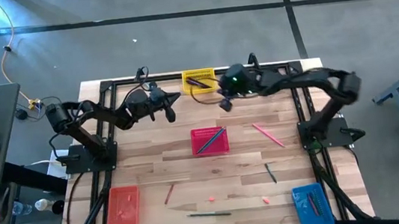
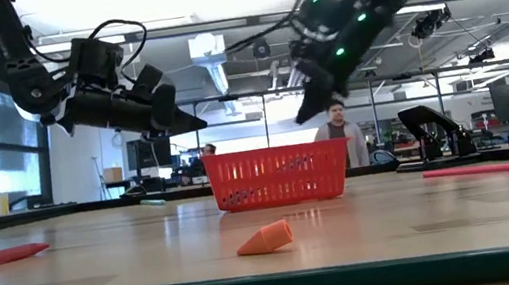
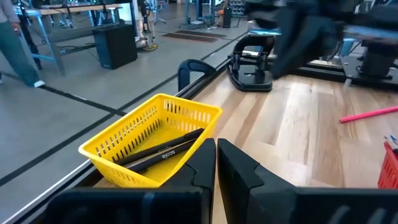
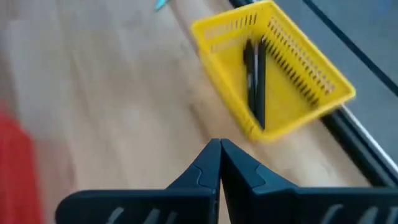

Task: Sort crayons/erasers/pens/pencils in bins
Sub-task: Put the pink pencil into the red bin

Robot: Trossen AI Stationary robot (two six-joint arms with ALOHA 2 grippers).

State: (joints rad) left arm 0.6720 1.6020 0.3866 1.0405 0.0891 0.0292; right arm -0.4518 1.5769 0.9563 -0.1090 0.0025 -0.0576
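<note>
Both pairs of jaws are pressed together with nothing between them. Your right gripper [image 1: 225, 103] hangs above the table just beside the yellow bin [image 1: 199, 80] at the far edge, and your left gripper [image 1: 170, 114] waits raised on that bin's other side.

Look into the yellow bin through the right wrist view: two slim black pens [image 4: 254, 78] lie side by side on its floor, their long axes running along the length of the bin. From the left wrist view one pen shows pale lettering on its barrel.

At mid-table the red bin [image 1: 209, 141] holds thin pencils laid on a slant. A pink pencil [image 1: 268, 135] lies on the wood just to its right, angled from the far left toward the near right. A short dark stick [image 1: 270, 172] sits nearer to you, pointing almost front to back. A long green pencil [image 1: 210, 215] lies crosswise near the front edge, and a red crayon [image 1: 168, 195] rests tilted beside the orange bin [image 1: 123, 207]. Two tiny erasers [image 1: 213, 198] sit apart, one just behind the green pencil and one to its right. The blue bin [image 1: 312, 206] stands at the front right corner.
</note>
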